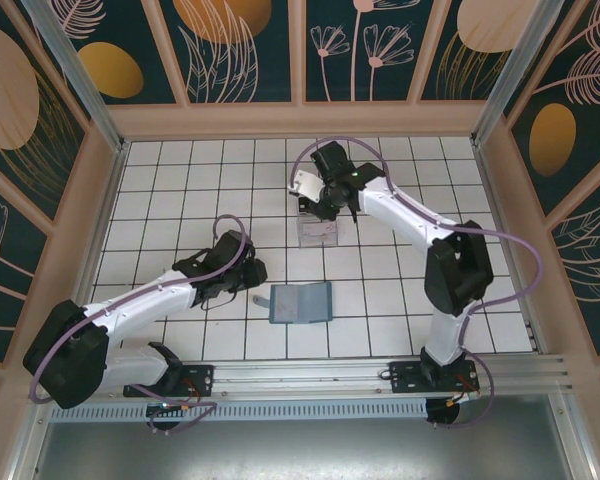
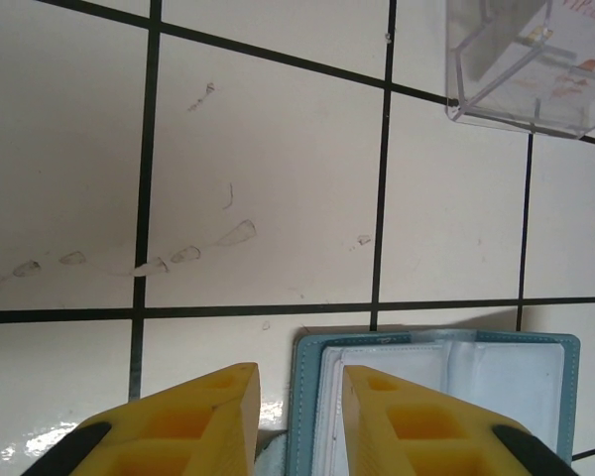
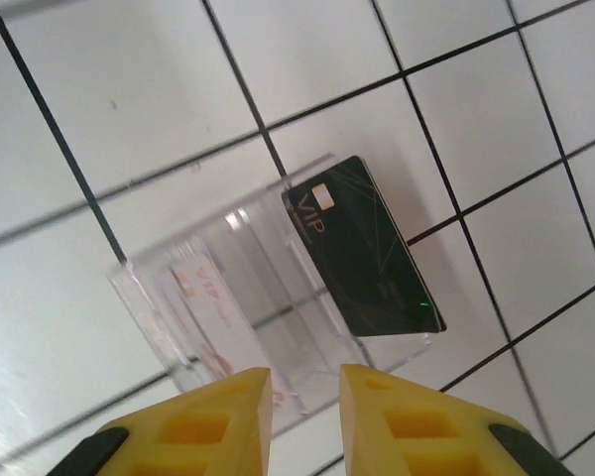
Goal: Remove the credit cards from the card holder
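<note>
My left gripper (image 2: 299, 382), jaws slightly parted and empty, over teal folding wallet (image 2: 446, 387); right gripper (image 3: 305, 382) likewise, by black rectangular card (image 3: 362, 248).

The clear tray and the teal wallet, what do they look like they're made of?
Clear transparent tray: likely hard glossy plastic; floor lines show through its walls, edges glint. Small teal folding wallet: probably faux leather or similar, matte, with a raised border and cloudy clear inner pockets.
</note>
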Available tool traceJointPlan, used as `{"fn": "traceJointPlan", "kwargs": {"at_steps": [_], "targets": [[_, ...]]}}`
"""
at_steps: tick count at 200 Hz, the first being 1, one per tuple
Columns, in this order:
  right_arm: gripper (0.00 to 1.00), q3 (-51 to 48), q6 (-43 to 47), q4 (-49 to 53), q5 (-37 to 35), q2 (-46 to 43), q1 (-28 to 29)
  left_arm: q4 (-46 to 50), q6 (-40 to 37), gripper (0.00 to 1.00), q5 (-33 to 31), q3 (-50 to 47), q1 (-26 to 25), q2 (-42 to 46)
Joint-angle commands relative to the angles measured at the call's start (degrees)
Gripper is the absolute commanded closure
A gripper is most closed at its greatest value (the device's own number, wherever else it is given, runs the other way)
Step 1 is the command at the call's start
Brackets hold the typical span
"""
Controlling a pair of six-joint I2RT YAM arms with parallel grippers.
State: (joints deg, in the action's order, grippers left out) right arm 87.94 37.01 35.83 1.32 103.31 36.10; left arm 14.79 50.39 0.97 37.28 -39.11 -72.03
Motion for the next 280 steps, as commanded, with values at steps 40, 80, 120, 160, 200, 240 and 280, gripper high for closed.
{"fn": "traceJointPlan", "kwargs": {"at_steps": [40,80,120,160,200,240,280], "targets": [[0.84,-17.3,-53.9,-9.7,6.6,-12.0,4.3,-1.1,-2.9,0.7,2.3,-1.0,3.7,0.4],[0.86,-25.0,-71.8,-11.2,12.0,-14.3,10.2,-1.8,-4.9,0.7,4.8,-1.7,7.6,0.5],[0.84,-28.1,-78.1,-15.1,15.5,-11.2,16.7,-1.7,-7.6,0.7,6.7,-2.2,12.1,1.1],[0.84,-24.7,-79.8,-15.7,16.0,-4.1,21.0,-0.3,-9.8,0.7,7.1,-1.9,14.7,2.4],[0.84,-22.4,-80.7,-16.5,16.8,0.9,22.7,-0.5,-10.0,0.7,7.2,-2.7,14.9,3.0],[0.83,-22.5,-81.1,-17.0,17.5,3.1,23.3,-0.9,-10.0,0.7,7.6,-3.1,15.0,3.3],[0.77,-23.3,-81.2,-15.8,16.2,3.3,23.4,-1.0,-9.9,0.69,7.9,-3.2,14.9,3.4]]}}
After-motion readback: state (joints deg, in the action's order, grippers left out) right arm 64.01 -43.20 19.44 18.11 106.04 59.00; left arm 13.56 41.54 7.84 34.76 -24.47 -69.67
